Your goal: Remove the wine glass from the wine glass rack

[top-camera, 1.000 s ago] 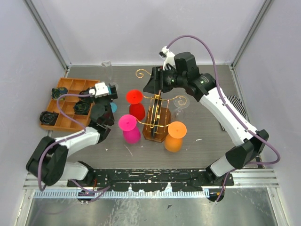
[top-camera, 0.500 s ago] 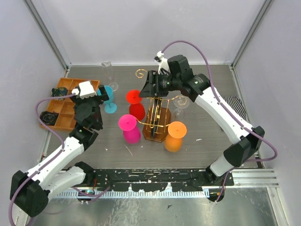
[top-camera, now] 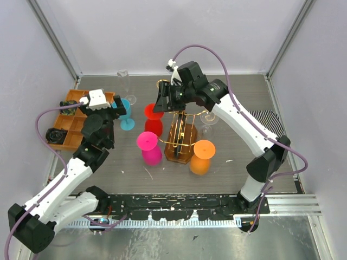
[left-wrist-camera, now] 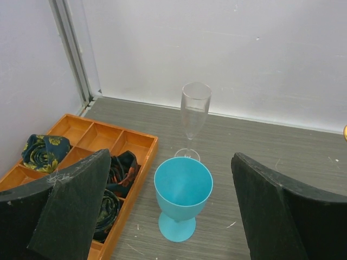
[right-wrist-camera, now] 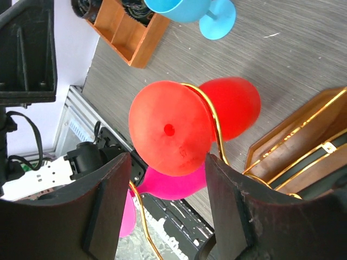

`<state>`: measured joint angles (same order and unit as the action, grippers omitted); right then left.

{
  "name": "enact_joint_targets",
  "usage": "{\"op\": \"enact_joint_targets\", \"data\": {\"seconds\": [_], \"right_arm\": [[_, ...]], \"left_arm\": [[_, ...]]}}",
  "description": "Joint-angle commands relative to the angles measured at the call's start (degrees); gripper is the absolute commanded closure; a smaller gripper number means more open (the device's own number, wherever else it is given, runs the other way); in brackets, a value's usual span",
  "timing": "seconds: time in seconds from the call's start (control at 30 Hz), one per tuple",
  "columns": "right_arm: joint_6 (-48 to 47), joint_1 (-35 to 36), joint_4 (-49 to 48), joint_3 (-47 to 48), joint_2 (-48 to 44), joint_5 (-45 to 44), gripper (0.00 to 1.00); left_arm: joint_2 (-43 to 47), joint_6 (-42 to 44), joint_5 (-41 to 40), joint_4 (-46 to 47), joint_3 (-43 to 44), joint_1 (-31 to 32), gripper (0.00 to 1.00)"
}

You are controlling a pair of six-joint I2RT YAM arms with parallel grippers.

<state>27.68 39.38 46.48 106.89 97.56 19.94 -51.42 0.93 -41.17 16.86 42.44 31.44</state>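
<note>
The wine glass rack [top-camera: 180, 142], gold wire on a brown wooden base, carries upside-down wine glasses: red [top-camera: 155, 125], pink [top-camera: 149, 148], orange [top-camera: 202, 157] and a clear one [top-camera: 207, 117]. My right gripper [top-camera: 162, 103] is open at the red glass. In the right wrist view the red glass's round foot [right-wrist-camera: 169, 135] sits just off the fingertips of the gripper [right-wrist-camera: 168, 162], hooked on a gold arm [right-wrist-camera: 216, 127]. My left gripper [top-camera: 118, 111] is wide open and empty, with a blue glass [left-wrist-camera: 183, 197] upright on the table just ahead of it.
An orange compartment tray [top-camera: 73, 120] holding dark rolled cloths lies at the left. A clear flute [left-wrist-camera: 194, 114] stands behind the blue glass near the back wall. A striped cloth [top-camera: 272, 120] lies at the right. White walls enclose the table.
My right gripper has moved left along the rack to the red glass's foot. The left arm has swung back to the left, leaving the blue glass in plain view on the table.
</note>
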Motion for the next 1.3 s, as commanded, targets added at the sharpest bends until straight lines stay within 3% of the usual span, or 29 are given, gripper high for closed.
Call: {"op": "enact_joint_targets", "data": {"seconds": [0.0,0.67,0.9,1.0,1.27], "right_arm": [[-0.5,-0.4,5.0,3.2,0.3,-5.8,0.38],[-0.2,1.0,7.6,6.7,5.6,-6.7,0.4],[0.6,0.9,5.8,5.8,4.8,-6.4,0.52],[1.3,0.9,4.0,3.7,3.5,-5.5,0.66],[2.4,0.4,0.0,-0.2,-0.2,-4.9,0.86]], "left_arm": [[1.6,-1.3,1.8,-1.9,2.0,0.1,0.01],[3.2,-1.8,1.5,-4.5,1.7,0.1,0.01],[4.0,-1.5,2.0,-5.7,2.2,0.1,0.01],[3.9,-1.8,2.4,-6.6,2.5,0.1,0.01],[3.7,-2.3,3.0,-7.8,2.7,0.1,0.01]]}}
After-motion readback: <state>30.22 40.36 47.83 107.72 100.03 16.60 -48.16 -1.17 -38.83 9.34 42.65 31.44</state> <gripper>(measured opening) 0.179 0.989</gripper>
